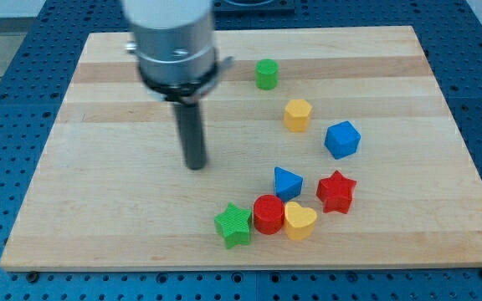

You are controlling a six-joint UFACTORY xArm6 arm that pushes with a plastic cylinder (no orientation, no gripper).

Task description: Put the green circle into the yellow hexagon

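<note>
my tip [195, 165] rests mid-bench, well apart from the green circle [266, 74] near the top edge; yellow hexagon [297, 114] sits just below it. no hand fitted.

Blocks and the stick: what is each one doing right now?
my tip: on the board, touching no block
green circle: upright, alone
yellow hexagon: upright, apart from green circle
blue cube: alone
blue triangle: above red circle
red star: upright
green star, red circle, yellow heart: bunched together
</note>
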